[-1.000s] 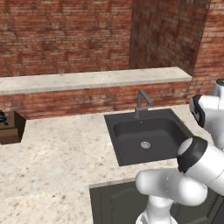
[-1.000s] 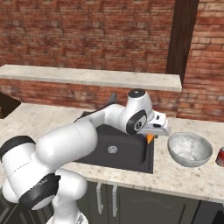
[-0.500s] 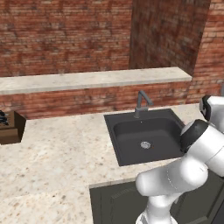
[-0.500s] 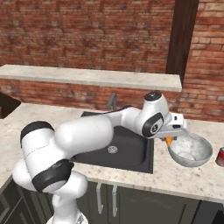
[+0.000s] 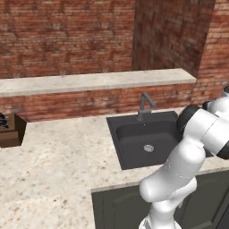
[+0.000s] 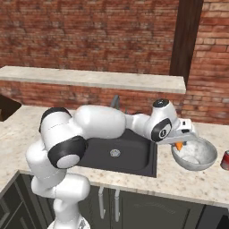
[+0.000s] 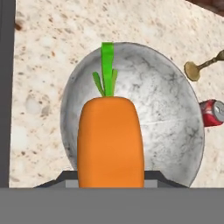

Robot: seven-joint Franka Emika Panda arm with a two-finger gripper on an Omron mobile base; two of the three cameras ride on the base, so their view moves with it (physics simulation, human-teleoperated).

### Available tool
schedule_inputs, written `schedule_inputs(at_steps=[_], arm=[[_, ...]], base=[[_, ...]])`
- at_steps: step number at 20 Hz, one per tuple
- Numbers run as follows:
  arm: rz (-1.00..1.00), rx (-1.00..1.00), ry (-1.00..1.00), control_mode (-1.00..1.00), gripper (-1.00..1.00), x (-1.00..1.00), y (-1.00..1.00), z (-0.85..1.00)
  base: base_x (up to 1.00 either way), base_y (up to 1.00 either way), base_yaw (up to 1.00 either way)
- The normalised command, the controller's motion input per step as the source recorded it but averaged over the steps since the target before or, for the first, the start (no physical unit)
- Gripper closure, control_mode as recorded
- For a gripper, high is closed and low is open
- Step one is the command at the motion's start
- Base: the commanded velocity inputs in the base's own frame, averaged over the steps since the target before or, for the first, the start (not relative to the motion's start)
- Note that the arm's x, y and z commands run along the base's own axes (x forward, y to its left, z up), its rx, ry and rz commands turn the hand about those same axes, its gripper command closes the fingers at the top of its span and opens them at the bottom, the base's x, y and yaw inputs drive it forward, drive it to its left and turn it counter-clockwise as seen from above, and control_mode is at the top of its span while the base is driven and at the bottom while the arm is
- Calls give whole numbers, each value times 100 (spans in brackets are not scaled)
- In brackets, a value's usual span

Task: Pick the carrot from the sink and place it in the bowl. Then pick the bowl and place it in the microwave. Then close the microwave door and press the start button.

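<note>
My gripper [image 6: 180, 141] is shut on the orange carrot [image 6: 179, 146] and holds it just over the near-left rim of the pale grey bowl [image 6: 195, 154]. In the hand view the carrot [image 7: 109, 140] hangs green top forward above the inside of the bowl [image 7: 168, 109]; it hides my fingertips. The bowl stands on the counter right of the dark sink [image 6: 118, 154]. That sink [image 5: 145, 138] and its faucet [image 5: 144, 105] lie left of my arm. The microwave and its door are out of view.
A red can [image 6: 225, 159] stands right of the bowl, and it appears as a red can [image 7: 212, 113] beside a small brass object [image 7: 195, 68]. A dark wooden box [image 5: 10, 129] sits at the far left of the counter. A pale stone ledge runs behind the sink.
My arm has swung right from above the sink to over the bowl, with the carrot in the gripper the whole way.
</note>
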Motion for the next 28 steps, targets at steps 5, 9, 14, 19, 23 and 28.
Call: schedule_inputs(at_steps=[5,9,14,19,23,28], arm=[[4,1,5,-100,100,23,-40,-20],[4,2,4,-100,100,10,-28,-26],[6,6,0,-100,100,5,-14,-26],[7,8,0,-100,100,5,-17,-9],[5,3,1,-100,-100,19,-4,-1],[4,0,2,-100,-100,28,0,0]], base=[[0,0,0],[0,0,0],[0,0,0],[0,0,0],[0,0,0],[0,0,0]])
